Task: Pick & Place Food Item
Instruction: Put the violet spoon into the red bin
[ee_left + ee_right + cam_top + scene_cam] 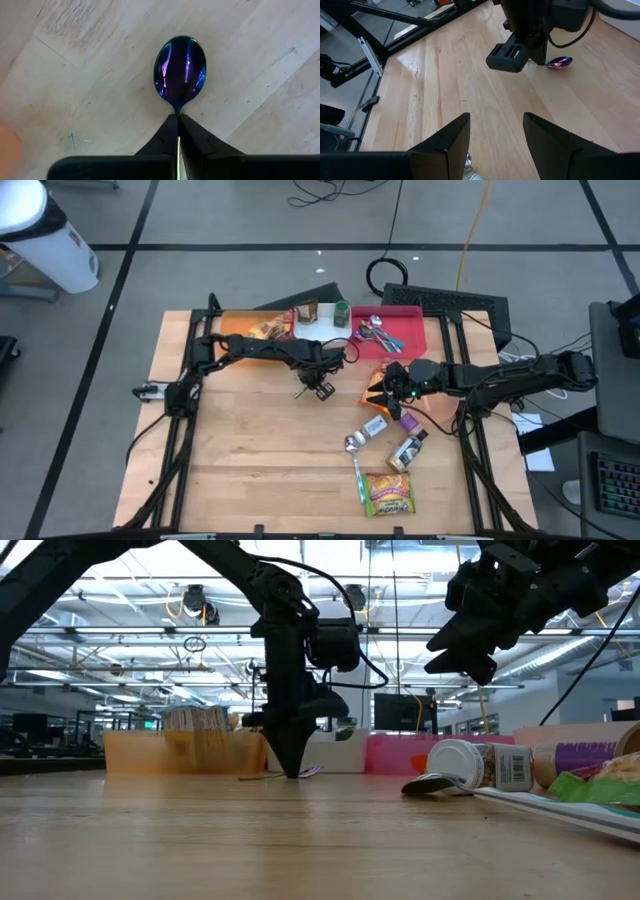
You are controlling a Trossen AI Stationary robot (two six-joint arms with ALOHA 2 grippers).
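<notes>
While lying flat, spoon point(180, 68) bowl points away from left gripper point(178, 131).

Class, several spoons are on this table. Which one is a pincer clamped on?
The iridescent purple-blue spoon at mid-table: the left pincer is shut on its handle. The silver spoon lies untouched, and the others sit in the pink tray.

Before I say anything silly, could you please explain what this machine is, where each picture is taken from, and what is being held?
It is a robot with two dark arms at a wooden table. One picture looks straight down, one looks level across the tabletop, and two come from cameras on the wrists. The left gripper, at mid-table, is shut on the handle of a shiny purple spoon lying on the wood. The right gripper hangs open above the table, holding nothing. Nearby lie a silver spoon, small jars, a snack packet and a pink tray of cutlery.
</notes>
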